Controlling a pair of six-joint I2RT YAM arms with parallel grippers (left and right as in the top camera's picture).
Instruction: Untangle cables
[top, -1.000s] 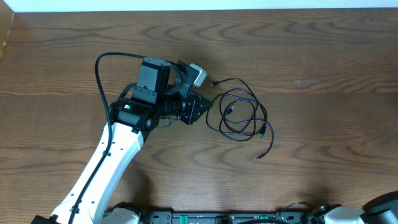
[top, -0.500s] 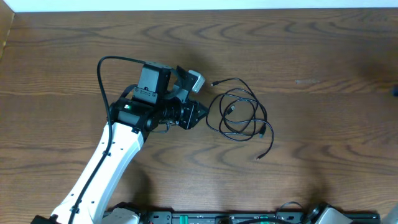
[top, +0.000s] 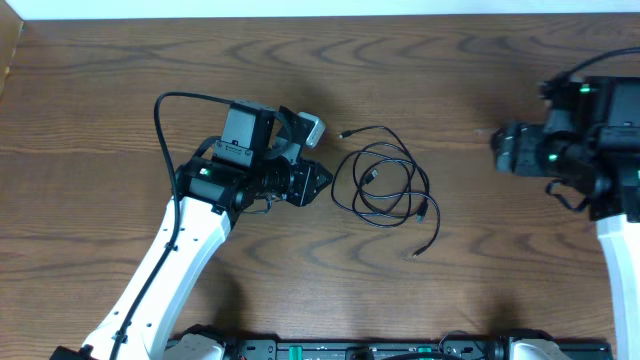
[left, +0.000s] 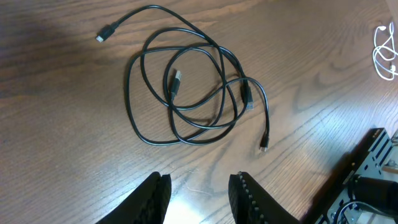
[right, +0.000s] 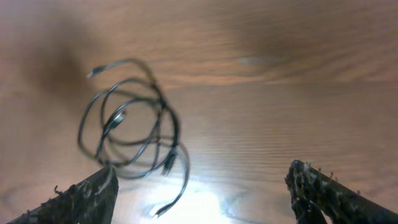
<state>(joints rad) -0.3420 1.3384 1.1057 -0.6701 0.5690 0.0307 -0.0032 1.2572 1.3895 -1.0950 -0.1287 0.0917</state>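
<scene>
Midway across the brown wood-grain bench lay the task's thin dark cords, looped together in one small flat coil, just right of the left gripper and well left of the right gripper. Both cords looked black from every view, so which strand belonged to which could not be told by colour. The left gripper hovered above the bench beside the coil's left edge, its jaws narrowly parted with nothing between them. The right gripper stood wide apart and empty, facing the coil from the right. Four small plug ends showed: one on a free tail at the far left, one on a tail trailing to the near right, and two inside the loops. The step in hand appeared to be the approach for a first grasp. Doing it well probably meant taking a free tail rather than the crossed middle, the left gripper going for the far-left tail and the right for the near-right one. Each should pinch a single strand close behind its plug, with the fingertips brought right down to the bench, since such a thin cord could slip under them. Drawing apart slowly and low would likely let the loops slide open rather than tighten.
</scene>
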